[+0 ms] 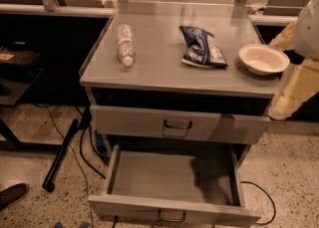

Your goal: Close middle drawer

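Note:
The middle drawer is pulled far out at the bottom of the camera view. It is wide and shallow with a plain grey, empty inside. Its low front panel carries a small dark loop handle at the centre. Above it, a taller-fronted grey drawer with its own handle stands slightly out. My gripper is at the right edge of the view, a pale cream part on a white arm. It is beside the cabinet's front right corner above countertop height. It is well above and right of the open drawer and touches nothing.
On the grey countertop lie a clear plastic bottle, a dark blue chip bag and a white bowl. Black cables and a dark bar lie on the speckled floor at the left. A shoe tip shows at the lower left.

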